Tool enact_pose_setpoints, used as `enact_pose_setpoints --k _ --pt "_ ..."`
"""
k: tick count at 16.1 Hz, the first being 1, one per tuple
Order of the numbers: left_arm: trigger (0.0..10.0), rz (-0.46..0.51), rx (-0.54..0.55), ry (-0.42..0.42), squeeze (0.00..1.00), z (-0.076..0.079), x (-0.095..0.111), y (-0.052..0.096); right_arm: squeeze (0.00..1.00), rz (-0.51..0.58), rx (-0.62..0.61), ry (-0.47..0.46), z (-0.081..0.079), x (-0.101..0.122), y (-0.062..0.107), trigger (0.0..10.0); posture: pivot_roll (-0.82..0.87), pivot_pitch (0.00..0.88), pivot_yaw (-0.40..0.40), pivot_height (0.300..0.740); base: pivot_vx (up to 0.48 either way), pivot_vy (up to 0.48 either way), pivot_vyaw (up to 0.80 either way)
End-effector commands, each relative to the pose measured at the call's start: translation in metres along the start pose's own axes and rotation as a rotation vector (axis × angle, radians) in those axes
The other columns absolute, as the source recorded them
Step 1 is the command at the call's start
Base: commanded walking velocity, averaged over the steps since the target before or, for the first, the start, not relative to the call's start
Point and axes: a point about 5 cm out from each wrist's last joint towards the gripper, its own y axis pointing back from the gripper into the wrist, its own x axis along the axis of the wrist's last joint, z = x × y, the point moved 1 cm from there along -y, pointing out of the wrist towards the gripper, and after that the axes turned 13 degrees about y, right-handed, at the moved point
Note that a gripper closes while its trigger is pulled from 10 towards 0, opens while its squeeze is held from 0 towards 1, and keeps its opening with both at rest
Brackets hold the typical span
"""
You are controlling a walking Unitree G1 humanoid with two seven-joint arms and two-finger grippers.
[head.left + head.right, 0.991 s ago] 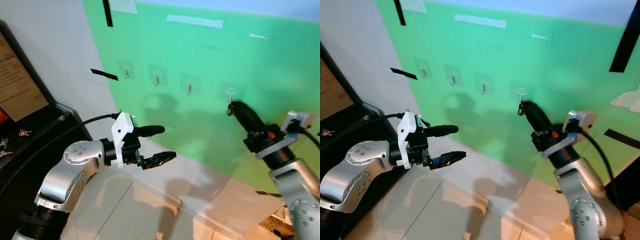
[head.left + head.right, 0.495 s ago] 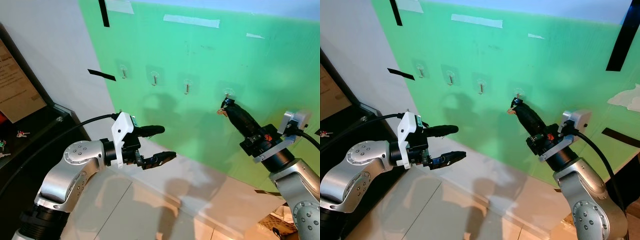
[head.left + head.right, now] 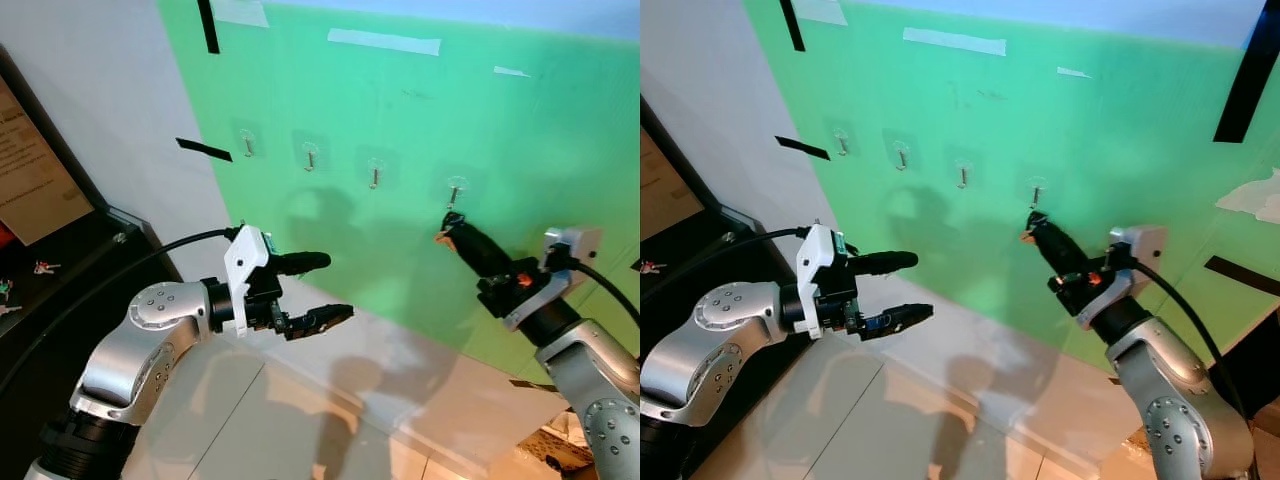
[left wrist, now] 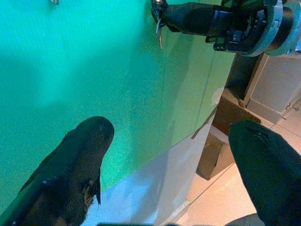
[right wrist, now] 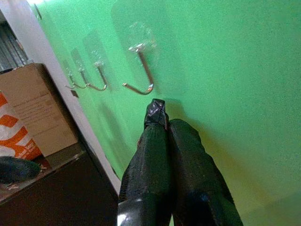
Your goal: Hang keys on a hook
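Right gripper (image 3: 449,226) pinches the keys (image 4: 159,34) just below the rightmost hook (image 3: 455,187) on the green wall (image 3: 560,150). Left gripper (image 3: 330,290) hovers with fingers spread.

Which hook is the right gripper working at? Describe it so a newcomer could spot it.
On the green wall panel a row of four clear adhesive hooks runs across. The target hook is the one at the robot's right end, the lowest of the row, with the right gripper holding the keys just beneath it.

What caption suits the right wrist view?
Right gripper, shut on keys, just below the hook on the green wall.
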Motion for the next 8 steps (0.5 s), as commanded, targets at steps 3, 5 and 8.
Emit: enact_pose_setpoints --k 3,5,8 --pt "10.0 -0.013 -0.004 -0.011 0.00 0.001 0.000 0.002 0.00 0.099 0.010 -0.002 -0.002 0.019 -0.003 10.0 -0.15 0.000 0.094 0.740 0.000 0.000 0.00" --pt "10.0 -0.014 -0.005 -0.011 0.00 0.001 0.000 0.002 0.00 0.107 -0.005 -0.004 -0.001 0.021 -0.004 10.0 -0.15 0.000 0.094 0.740 0.000 0.000 0.00" --pt "10.0 -0.015 -0.005 -0.011 0.00 0.000 0.001 0.001 0.00 0.114 0.012 -0.006 -0.004 0.023 -0.007 10.0 -0.15 0.000 0.094 0.740 0.000 0.000 0.00"
